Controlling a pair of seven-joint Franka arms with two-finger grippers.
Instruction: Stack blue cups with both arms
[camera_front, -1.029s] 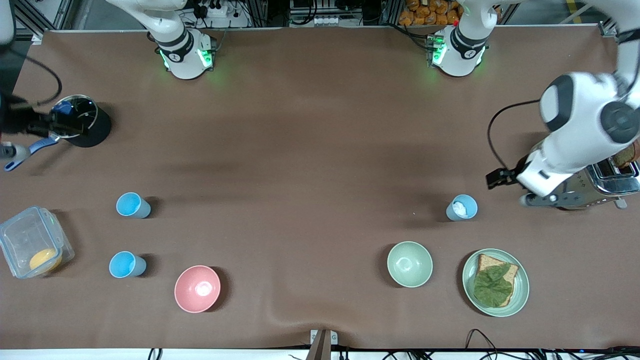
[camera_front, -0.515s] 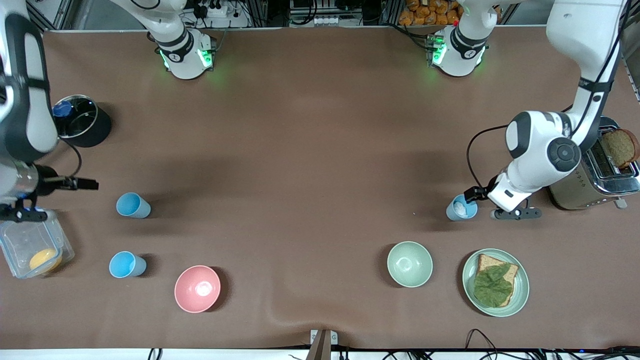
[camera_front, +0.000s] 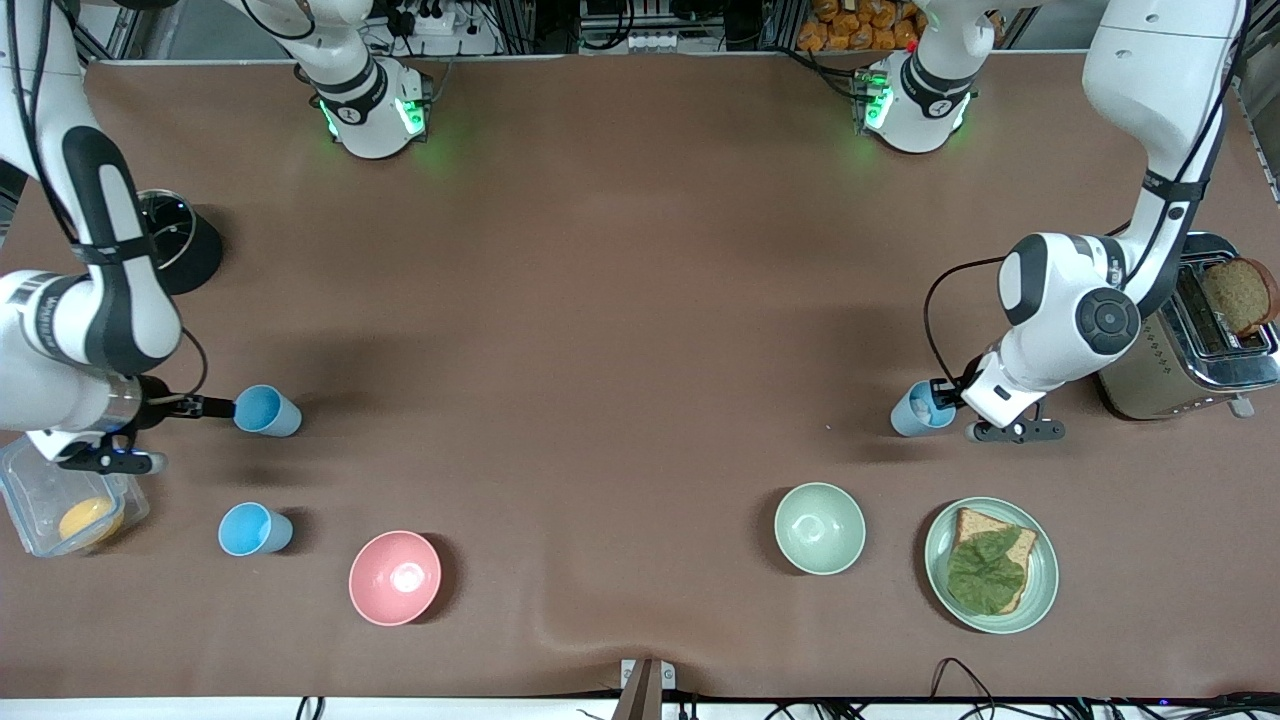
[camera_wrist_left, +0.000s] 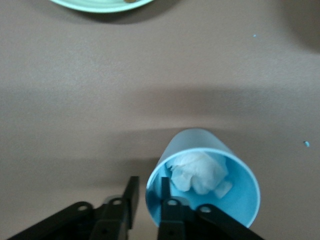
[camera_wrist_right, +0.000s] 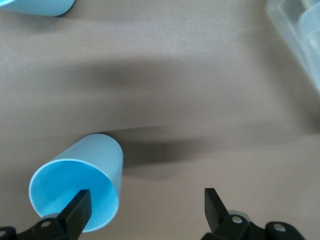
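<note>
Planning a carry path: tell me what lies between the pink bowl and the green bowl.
Only bare tablecloth between the pink bowl and the green bowl, per the front view.

A robotics laboratory: two white arms bolted to a brown-covered tabletop (camera_front: 640, 250), aluminium framing and power strips (camera_front: 432, 20) along its edge, staged kitchen props such as a toaster (camera_front: 1190, 345).

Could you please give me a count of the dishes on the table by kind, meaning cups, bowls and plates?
Blue cups: 3, namely the cup at the right gripper, the cup beside the pink bowl and the cup with white stuff inside.
Bowls: 2, the pink bowl and the pale green bowl.
Plates: 1, the green plate.
Total: 6
</note>
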